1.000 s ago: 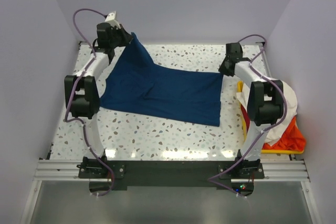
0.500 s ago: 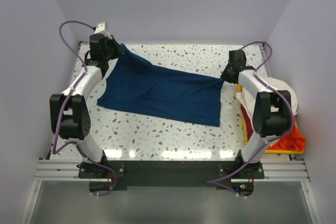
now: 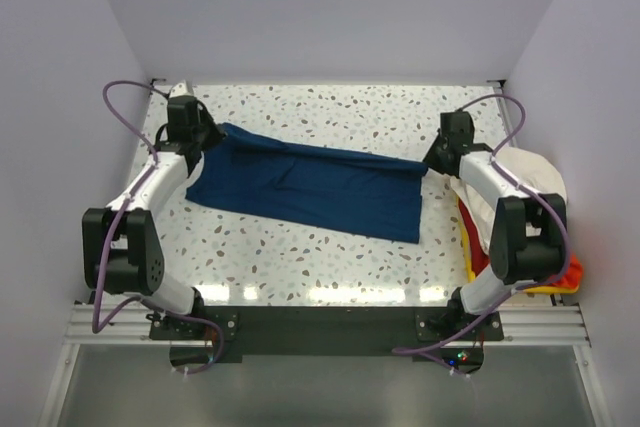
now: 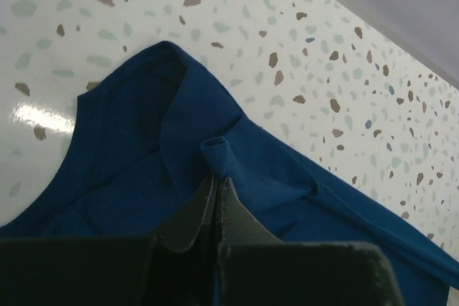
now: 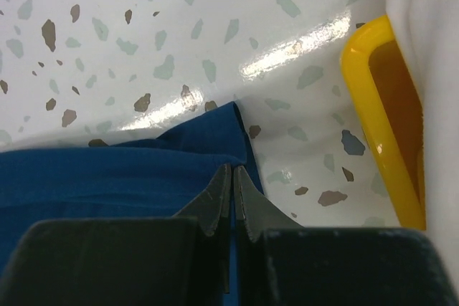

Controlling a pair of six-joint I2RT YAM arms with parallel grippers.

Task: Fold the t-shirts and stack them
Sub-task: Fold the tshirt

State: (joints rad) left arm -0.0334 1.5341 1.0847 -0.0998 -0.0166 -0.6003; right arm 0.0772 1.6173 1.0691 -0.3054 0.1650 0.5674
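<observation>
A navy blue t-shirt lies stretched across the speckled table, its far edge pulled taut between the two arms. My left gripper is shut on a fold of the shirt at its far left corner, low over the table. My right gripper is shut on the shirt's far right corner, also low. A cream-white t-shirt and an orange-red t-shirt lie heaped in the bin at the right.
A yellow plastic bin stands at the table's right edge, close beside my right gripper. Pale walls close the table in on three sides. The left arm's cable loops near the left wall.
Both grippers have come toward the near side with the shirt's far edge. The raised left corner has been lowered, and the cloth now lies flatter and narrower.
</observation>
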